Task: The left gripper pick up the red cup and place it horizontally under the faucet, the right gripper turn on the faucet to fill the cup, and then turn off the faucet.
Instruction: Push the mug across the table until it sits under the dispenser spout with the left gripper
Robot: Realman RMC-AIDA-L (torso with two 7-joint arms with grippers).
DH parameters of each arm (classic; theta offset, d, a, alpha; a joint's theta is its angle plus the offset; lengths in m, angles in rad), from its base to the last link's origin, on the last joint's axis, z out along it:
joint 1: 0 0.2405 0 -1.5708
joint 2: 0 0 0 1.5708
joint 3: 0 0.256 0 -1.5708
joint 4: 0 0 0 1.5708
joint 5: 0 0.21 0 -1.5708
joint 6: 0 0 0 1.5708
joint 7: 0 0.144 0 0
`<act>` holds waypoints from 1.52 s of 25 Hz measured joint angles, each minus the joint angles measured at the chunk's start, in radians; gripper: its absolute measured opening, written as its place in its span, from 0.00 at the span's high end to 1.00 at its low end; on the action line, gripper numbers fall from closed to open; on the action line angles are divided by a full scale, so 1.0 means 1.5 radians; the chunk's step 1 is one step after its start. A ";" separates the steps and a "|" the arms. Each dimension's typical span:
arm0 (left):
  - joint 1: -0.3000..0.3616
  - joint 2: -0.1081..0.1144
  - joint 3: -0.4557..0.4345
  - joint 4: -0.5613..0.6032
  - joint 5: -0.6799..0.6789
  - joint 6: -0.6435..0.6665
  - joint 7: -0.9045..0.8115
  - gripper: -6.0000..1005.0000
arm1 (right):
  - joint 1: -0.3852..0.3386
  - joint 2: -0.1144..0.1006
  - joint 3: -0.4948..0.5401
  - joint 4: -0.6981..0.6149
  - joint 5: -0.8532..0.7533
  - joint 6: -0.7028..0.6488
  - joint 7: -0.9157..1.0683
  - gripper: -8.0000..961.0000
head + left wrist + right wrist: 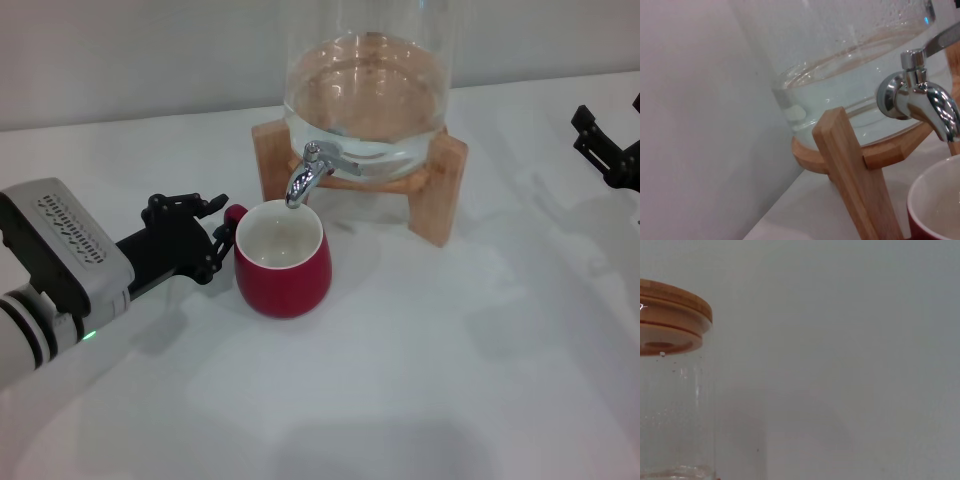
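Note:
The red cup (283,270) stands upright on the white table with its white inside under the spout of the chrome faucet (305,175). My left gripper (220,236) is at the cup's left side by the small red handle, fingers closed on it. In the left wrist view the faucet (920,100) hangs just above the rim of the cup (935,200). My right gripper (582,133) waits open at the far right edge, well away from the faucet.
The glass dispenser (365,80), partly filled with water, rests on a wooden stand (442,190) behind the cup. Its wooden lid (670,315) shows in the right wrist view. A pale wall runs behind the table.

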 joint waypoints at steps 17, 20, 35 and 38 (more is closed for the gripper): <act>-0.001 0.000 0.000 0.000 0.002 -0.001 -0.011 0.65 | -0.001 0.000 -0.003 0.000 0.000 -0.004 0.000 0.09; -0.001 0.000 0.000 0.000 0.002 -0.001 -0.014 0.61 | -0.002 0.000 -0.003 0.000 0.000 -0.004 0.000 0.09; 0.001 0.001 0.000 0.005 0.002 -0.001 -0.026 0.44 | -0.004 0.000 -0.003 0.000 0.000 -0.006 0.000 0.09; 0.003 0.001 0.000 0.007 0.002 -0.001 -0.026 0.41 | -0.004 0.000 -0.003 0.000 0.000 -0.006 0.000 0.09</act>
